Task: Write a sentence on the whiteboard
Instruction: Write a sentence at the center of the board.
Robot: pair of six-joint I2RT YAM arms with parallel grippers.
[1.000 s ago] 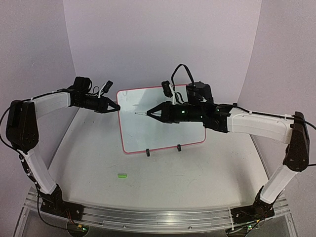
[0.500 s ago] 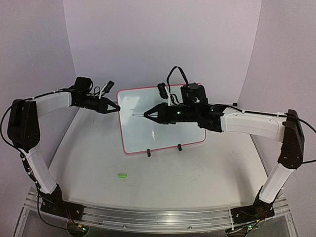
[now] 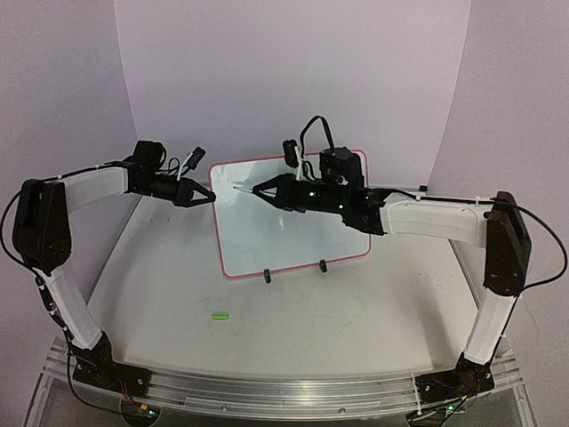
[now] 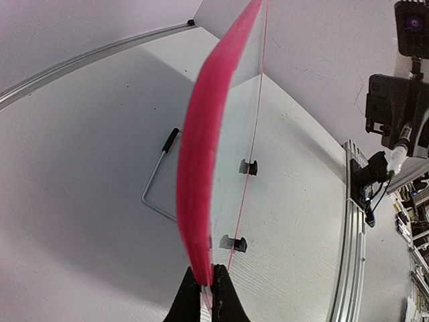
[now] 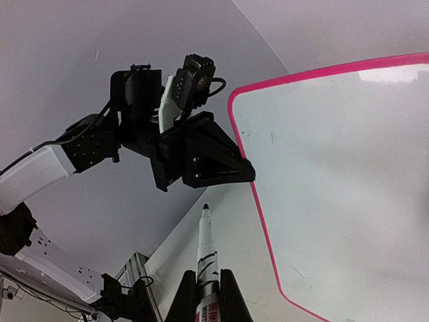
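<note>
Left pincer (image 4: 203,285) clamped shut on board's (image 3: 293,236) frame-left edge, right pincer (image 5: 208,290) shut on marker (image 5: 205,245); too much tip pressure could've tipped board or broken grip.

one whiteboard (image 3: 286,245), one marker (image 5: 204,243), one green piece (image 3: 220,315)

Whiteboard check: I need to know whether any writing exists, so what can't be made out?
- Top external: the right arm covers the upper right of the glossy white, pink-framed whiteboard; faint strokes too small.
- Left wrist: board seen edge-on, face unreadable.
- Right wrist: picture edge cuts off board's right side; white marker's tip contact unclear.
- Top external: green table object too small to identify.
</note>
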